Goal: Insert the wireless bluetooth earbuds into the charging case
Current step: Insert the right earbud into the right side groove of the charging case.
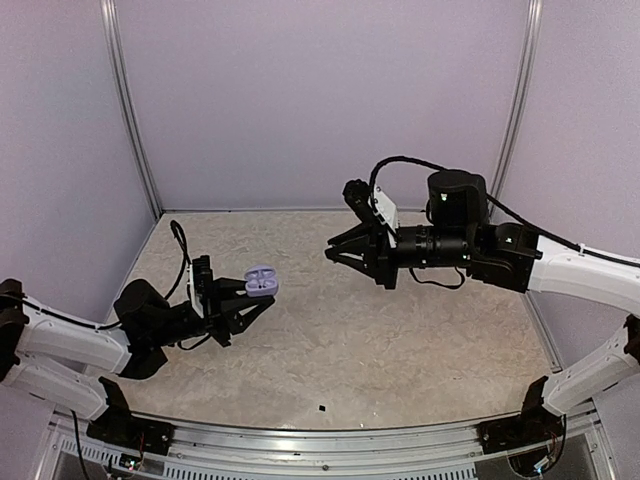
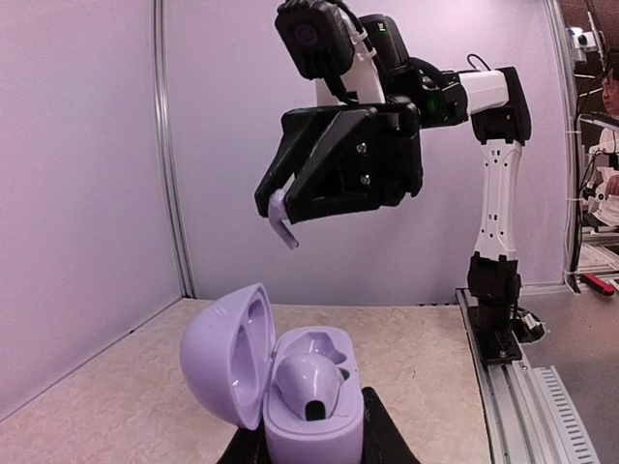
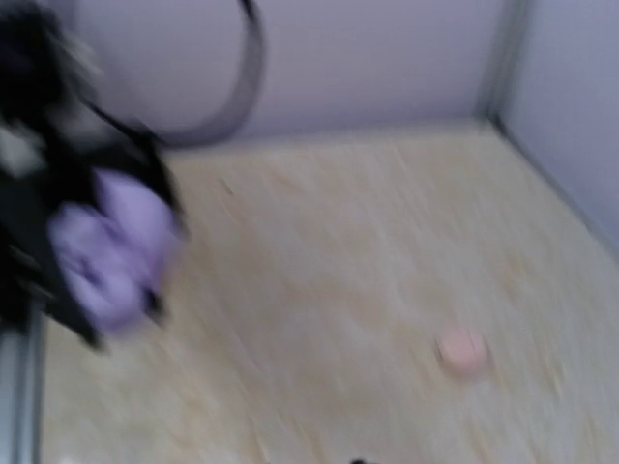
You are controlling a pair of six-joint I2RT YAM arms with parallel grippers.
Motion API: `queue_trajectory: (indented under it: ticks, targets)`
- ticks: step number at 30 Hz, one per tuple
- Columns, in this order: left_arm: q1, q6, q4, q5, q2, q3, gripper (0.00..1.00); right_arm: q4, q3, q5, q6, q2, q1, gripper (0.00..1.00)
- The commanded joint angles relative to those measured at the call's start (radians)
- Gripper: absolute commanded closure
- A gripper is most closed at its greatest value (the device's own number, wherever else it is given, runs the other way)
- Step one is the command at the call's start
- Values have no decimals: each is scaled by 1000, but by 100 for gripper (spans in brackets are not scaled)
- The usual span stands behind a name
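Note:
My left gripper (image 1: 256, 298) is shut on the lilac charging case (image 1: 261, 282) and holds it above the table with the lid swung open to the back. One earbud (image 2: 308, 382) sits in the near socket of the case (image 2: 280, 387); the socket behind it is empty. My right gripper (image 1: 335, 254) hangs up and to the right of the case, apart from it. It is shut on a small pale earbud (image 2: 283, 220) that sticks out below its fingertips. The right wrist view is blurred by motion; the case (image 3: 111, 246) shows at its left.
The pale speckled table (image 1: 400, 330) is walled by lilac panels on three sides. A small black speck (image 1: 322, 408) lies near the front edge. A blurred round pink spot (image 3: 461, 348) shows on the table. A metal rail (image 2: 513, 387) runs along the front.

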Motion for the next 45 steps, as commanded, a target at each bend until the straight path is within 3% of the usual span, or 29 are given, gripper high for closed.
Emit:
queue_trajectory:
  ticks: [1, 8, 13, 21, 35, 45]
  targets:
    - [8, -25, 52, 56, 8, 40, 97, 190, -25, -169, -27, -60, 33, 89]
    - [1, -32, 61, 133, 20, 64, 97, 275, -28, -324, -44, -45, 65, 89]
    - [-16, -33, 59, 152, 33, 83, 97, 306, -13, -346, -73, 10, 98, 89]
    - [-36, -27, 33, 132, 42, 103, 97, 334, 19, -229, -132, 87, 167, 89]
    - [-56, -11, 18, 59, 30, 103, 97, 438, -6, -106, -84, 116, 184, 90]
    - [-73, 12, -13, -88, 19, 111, 97, 488, -20, 31, -43, 133, 203, 91]
